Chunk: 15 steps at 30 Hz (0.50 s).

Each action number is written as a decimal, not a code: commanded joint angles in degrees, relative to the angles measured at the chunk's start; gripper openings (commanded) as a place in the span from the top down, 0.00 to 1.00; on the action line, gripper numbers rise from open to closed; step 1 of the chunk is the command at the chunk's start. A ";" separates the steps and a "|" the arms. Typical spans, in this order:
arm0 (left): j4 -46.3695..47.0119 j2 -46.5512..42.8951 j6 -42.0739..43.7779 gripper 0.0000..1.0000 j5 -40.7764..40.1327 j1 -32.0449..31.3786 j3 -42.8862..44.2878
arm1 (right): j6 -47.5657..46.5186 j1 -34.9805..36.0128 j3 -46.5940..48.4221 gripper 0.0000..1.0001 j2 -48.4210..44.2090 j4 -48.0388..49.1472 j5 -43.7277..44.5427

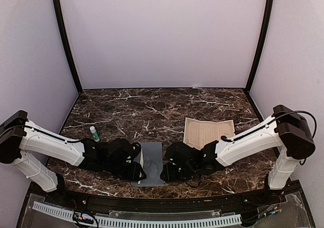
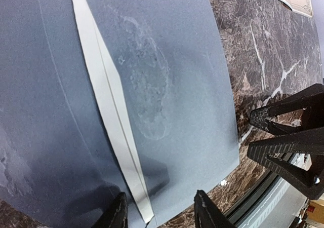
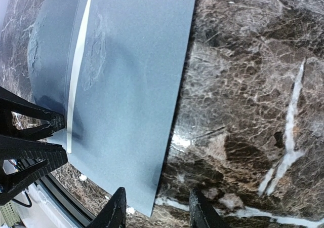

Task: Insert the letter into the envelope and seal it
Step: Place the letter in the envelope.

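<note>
The grey-blue envelope (image 1: 152, 159) lies flat near the table's front edge, between my two grippers. It fills the left wrist view (image 2: 192, 86), where a pale strip runs along a diagonal flap edge. The cream bordered letter (image 1: 208, 131) lies apart on the table, behind and to the right of the envelope. My left gripper (image 2: 159, 213) is open and empty, low over the envelope's near edge by the strip's end. My right gripper (image 3: 157, 207) is open and empty, its jaws standing either side of the envelope's (image 3: 136, 76) right edge near the front corner.
A small green glue stick with a white cap (image 1: 94, 133) stands at the left, behind my left arm. The dark marble table (image 1: 152, 106) ends at a black front rail just beyond the envelope. Pale walls enclose the back and sides.
</note>
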 commanded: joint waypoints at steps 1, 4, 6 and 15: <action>-1.20 1.21 1.70 0.57 -1.57 -0.13 1.90 | 0.30 0.65 0.65 0.60 0.56 -0.67 0.75; -0.52 2.73 1.84 0.58 -0.42 -0.11 2.06 | 0.07 0.65 1.24 0.61 1.42 -0.04 0.02; -0.16 3.30 1.53 0.59 0.05 -0.14 1.79 | -0.08 0.65 1.51 0.61 1.82 0.32 -0.35; 1.74 3.49 0.46 0.61 0.83 -0.11 0.00 | -0.23 0.66 1.77 0.61 3.27 2.39 -1.97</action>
